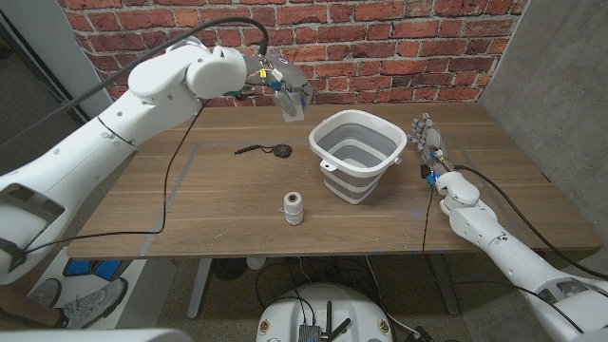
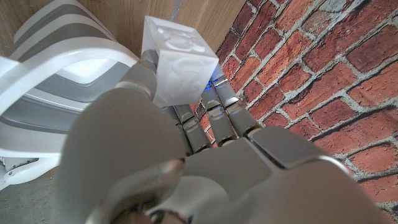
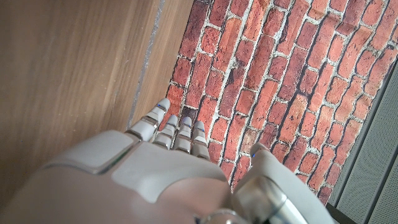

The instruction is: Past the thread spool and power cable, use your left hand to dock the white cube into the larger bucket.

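Up in the air, the left hand (image 1: 285, 90) holds the white cube (image 1: 294, 107) with its fingers wrapped around it. The cube hangs over the back of the wooden table (image 1: 209, 204), near the brick wall (image 1: 380, 38), and just to the left of the bucket (image 1: 357, 155). From the left wrist view, the cube (image 2: 180, 62) sits at the tips of the fingers (image 2: 205, 118), with the bucket's grey and white rim (image 2: 56, 68) close beside it.

The bucket is grey and white and stands upright in the middle of the table, with its mouth open to the top. In front of it, closer to the table's near edge, a thread spool (image 1: 294, 207) stands up. A dark power cable (image 1: 266, 149) lies to the left of the bucket, well apart from the spool.

The right hand (image 1: 429, 142) waits on the right of the bucket, close to it, holding nothing, its fingers straight and pointing toward the wall.
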